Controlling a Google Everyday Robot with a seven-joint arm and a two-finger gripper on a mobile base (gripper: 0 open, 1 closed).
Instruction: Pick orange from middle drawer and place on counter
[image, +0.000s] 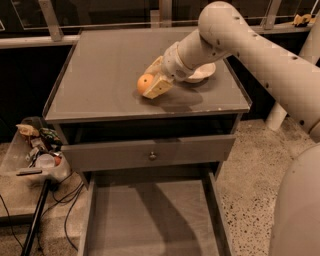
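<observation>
The orange (145, 83) sits between the cream fingers of my gripper (150, 84), low over the middle of the gray counter (105, 75). The gripper is shut on the orange, and the fruit seems to touch or nearly touch the counter top. My arm reaches in from the upper right. Below, the middle drawer (150, 220) is pulled out toward the camera and its flat floor is bare. Above it is a gray drawer front with a small round knob (152, 156).
A white bowl (201, 74) rests on the counter just behind my wrist. A cluttered clear bin (37, 150) on a stand sits to the left of the cabinet, with cables on the floor. Speckled floor (250, 175) lies to the right.
</observation>
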